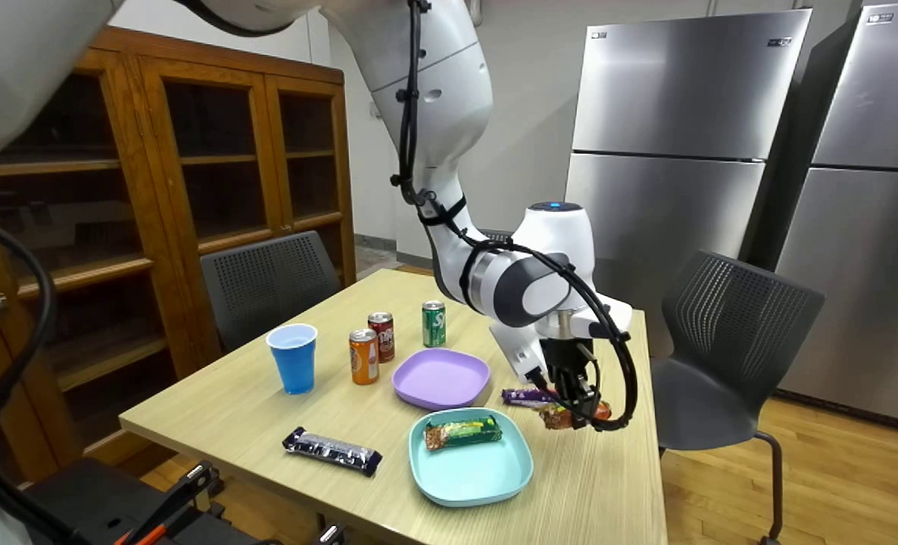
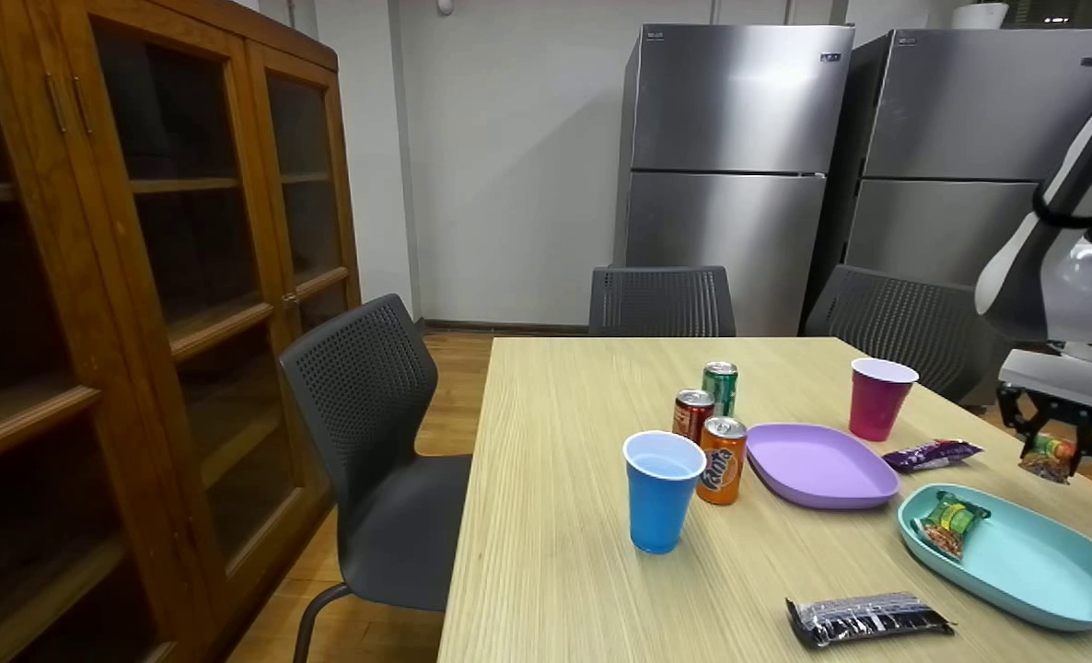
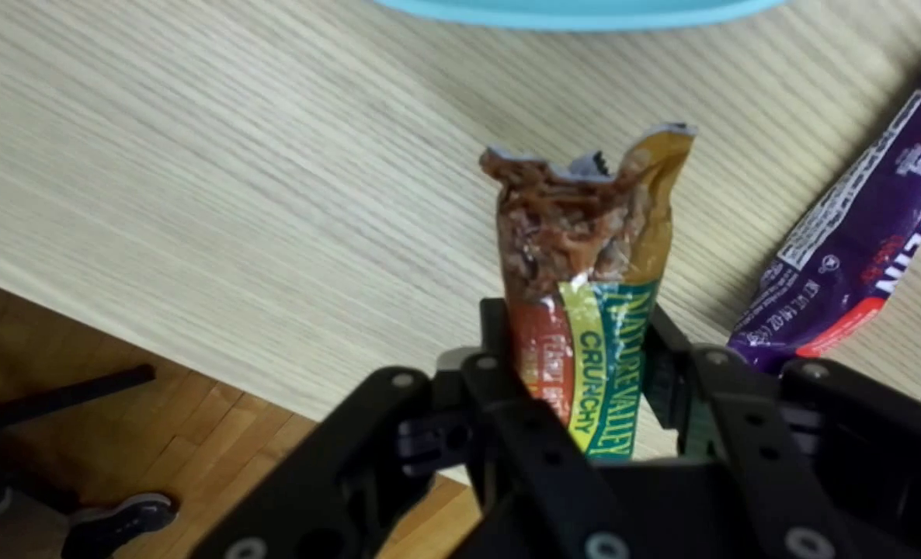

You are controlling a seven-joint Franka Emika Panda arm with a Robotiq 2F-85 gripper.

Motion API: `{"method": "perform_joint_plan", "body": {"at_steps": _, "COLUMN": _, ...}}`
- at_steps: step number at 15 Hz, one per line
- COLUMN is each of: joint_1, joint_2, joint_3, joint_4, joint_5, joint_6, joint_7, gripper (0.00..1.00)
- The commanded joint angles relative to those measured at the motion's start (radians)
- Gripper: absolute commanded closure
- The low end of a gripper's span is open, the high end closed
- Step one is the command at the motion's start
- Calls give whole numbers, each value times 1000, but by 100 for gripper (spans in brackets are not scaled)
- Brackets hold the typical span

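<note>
Hand, gripped bar, lengthwise toward plate

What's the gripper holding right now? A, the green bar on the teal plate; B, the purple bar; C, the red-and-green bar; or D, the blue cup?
C, because the wrist view shows the red-and-green bar clamped in the gripper, with one of its fingers against each side.
</note>
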Motion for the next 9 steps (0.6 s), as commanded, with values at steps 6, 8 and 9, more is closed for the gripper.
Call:
{"method": "perform_joint_plan", "body": {"at_steps": 6, "joint_1": 94, "joint_2": -212, "joint_3": -12, "joint_4": -315, "joint_5": -3, "joint_6": 42, "joint_7": 40, "gripper": 84}}
{"method": "perform_joint_plan", "body": {"at_steps": 8, "joint_1": 138, "joint_2": -227, "joint_3": -26, "joint_4": -363, "joint_5": -7, "joint_6": 62, "joint_7": 67, "gripper": 84}}
{"method": "perform_joint_plan", "body": {"at_steps": 9, "joint_1": 158, "joint_2": -231, "joint_3": -30, "joint_4": -382, "joint_5": -7, "joint_6": 69, "joint_7": 78, "gripper": 84}}
